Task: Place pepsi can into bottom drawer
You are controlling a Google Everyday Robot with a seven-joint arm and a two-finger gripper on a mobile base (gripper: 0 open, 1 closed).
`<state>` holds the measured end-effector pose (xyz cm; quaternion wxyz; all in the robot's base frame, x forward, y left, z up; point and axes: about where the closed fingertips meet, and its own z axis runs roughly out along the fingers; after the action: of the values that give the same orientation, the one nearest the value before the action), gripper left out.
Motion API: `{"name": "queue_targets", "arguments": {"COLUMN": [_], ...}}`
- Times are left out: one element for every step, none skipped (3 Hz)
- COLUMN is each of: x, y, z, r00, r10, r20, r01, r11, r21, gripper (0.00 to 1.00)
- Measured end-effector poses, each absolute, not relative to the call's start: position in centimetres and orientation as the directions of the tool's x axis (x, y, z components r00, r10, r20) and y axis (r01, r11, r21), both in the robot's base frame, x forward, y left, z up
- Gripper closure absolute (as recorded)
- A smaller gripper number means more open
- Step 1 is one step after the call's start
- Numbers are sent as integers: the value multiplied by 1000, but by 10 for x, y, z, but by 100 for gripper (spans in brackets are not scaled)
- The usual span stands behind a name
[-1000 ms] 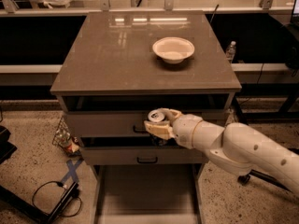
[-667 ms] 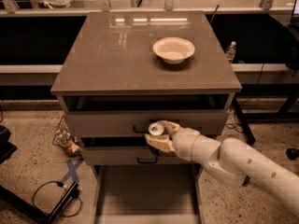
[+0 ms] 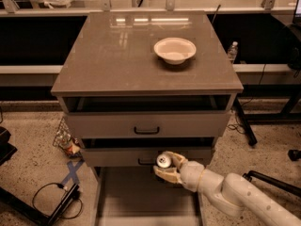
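The pincer (image 3: pixel 165 167) pinches the pepsi can (image 3: pixel 164 160) over the open bottom drawer (image 3: pixel 136 197). A bowl (image 3: pixel 175 50) sits on the counter (image 3: pixel 117 55), twelve o'clock from the can.

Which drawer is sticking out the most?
The bottom drawer: its pale floor reaches far past the two handled drawers above. The gripper holds the pepsi can over it.

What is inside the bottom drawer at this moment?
The bottom drawer shows only bare floor. The gripper, holding the pepsi can, hangs over its back; the arm covers its right side.
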<state>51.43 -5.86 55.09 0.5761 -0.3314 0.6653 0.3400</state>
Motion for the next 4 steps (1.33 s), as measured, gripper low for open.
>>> {"name": "queue_targets", "arguments": {"x": [504,504,505,502], "y": [-53,-53,-43,-33], "z": [484,484,460,416], "r00": [-177,-177,-212,-252], "r10": [-49,-49,-33,-28], "r20": [-983,-983,-977,-967], "r01": [-849,-849,-850,-848], "r11": [513,512,500,488], "r21": [127,127,168,206], "gripper": [100,100,100,100]}}
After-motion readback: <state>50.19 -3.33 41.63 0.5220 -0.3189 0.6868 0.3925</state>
